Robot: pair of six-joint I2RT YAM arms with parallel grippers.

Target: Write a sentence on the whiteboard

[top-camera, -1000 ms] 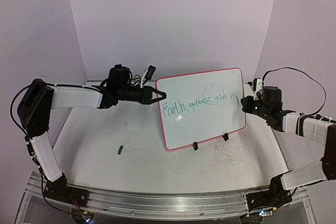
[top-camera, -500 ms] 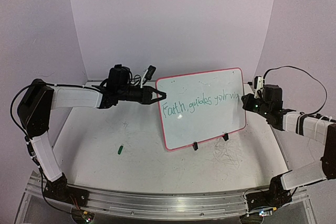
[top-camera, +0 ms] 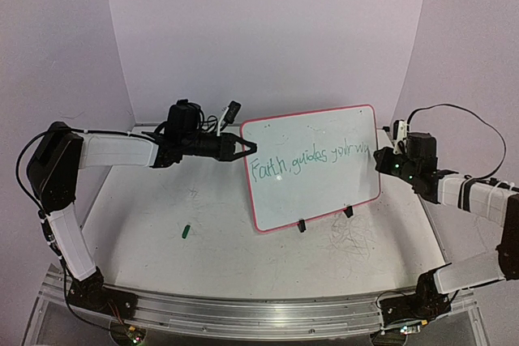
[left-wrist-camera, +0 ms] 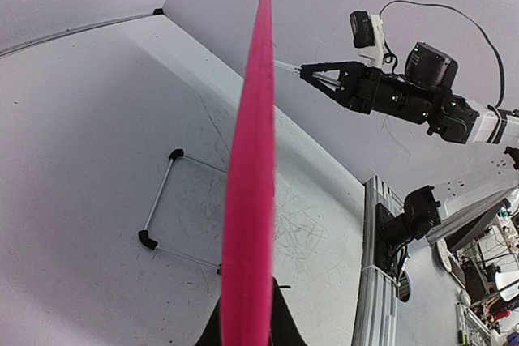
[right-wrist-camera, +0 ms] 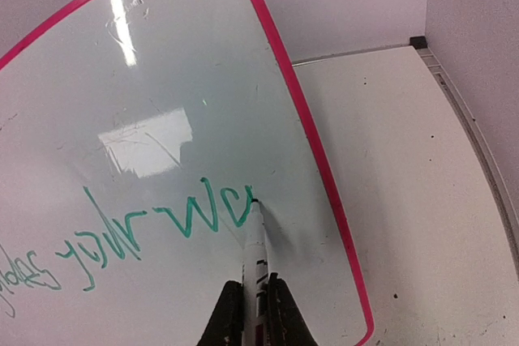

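The whiteboard [top-camera: 316, 192], pink-framed, stands tilted on two black clip feet at the table's middle. My left gripper [top-camera: 250, 148] is shut on its upper left edge; in the left wrist view the pink frame [left-wrist-camera: 250, 200] runs edge-on up from between the dark fingers [left-wrist-camera: 280, 322]. The green sentence [top-camera: 308, 161] reads "Faith, guides your wa". My right gripper [right-wrist-camera: 254, 293] is shut on a white marker [right-wrist-camera: 256, 241], whose tip touches the board [right-wrist-camera: 162, 62] at the end of the last green letter [right-wrist-camera: 239, 204]. From above, the right gripper [top-camera: 381, 158] sits at the board's right edge.
A small green cap [top-camera: 186, 231] lies on the tabletop at the front left. Old pen scribbles [top-camera: 353, 241] mark the table under the board's feet [top-camera: 302, 226]. The board's wire stand [left-wrist-camera: 162, 200] rests behind it. Purple walls close in the back and sides.
The right wrist has shifted very slightly at the board's right edge. The left arm and the board have held still.
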